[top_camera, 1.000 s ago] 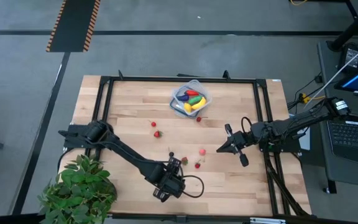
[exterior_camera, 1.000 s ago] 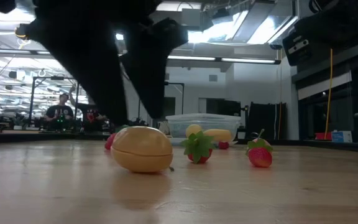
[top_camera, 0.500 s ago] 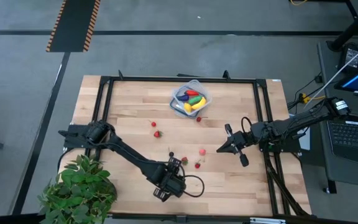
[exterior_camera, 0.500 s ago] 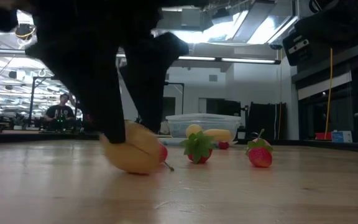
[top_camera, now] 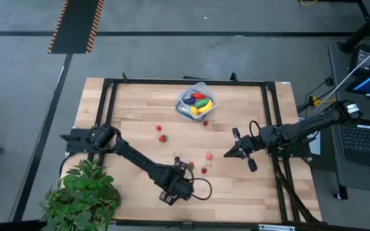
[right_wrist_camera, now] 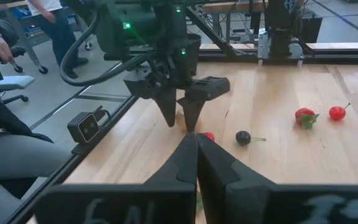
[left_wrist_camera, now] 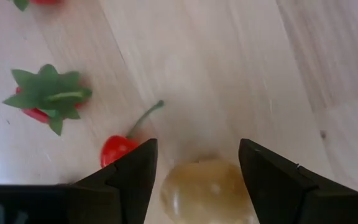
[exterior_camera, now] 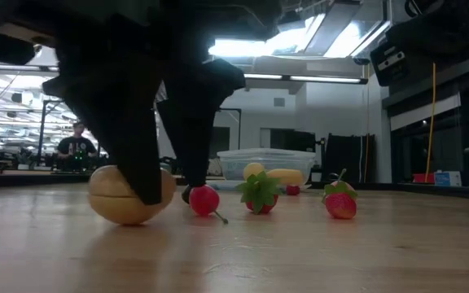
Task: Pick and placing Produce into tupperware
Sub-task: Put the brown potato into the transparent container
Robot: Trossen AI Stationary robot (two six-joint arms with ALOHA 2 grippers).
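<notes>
Low view: my left end effector (exterior_camera: 157, 191), fingers apart, straddles the tan round fruit on the table, well short of the tupperware (top_camera: 196, 102). I'd centre, lower, then close. Right end effector (top_camera: 227, 154) shut, idle.

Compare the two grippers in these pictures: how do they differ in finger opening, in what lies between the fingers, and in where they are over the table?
The left gripper stands open; the right gripper is shut. The left gripper straddles a tan round fruit on the table; the right gripper holds nothing. The left gripper is down at the near edge; the right gripper waits at the table's right side. Both are dark and two-fingered.
</notes>
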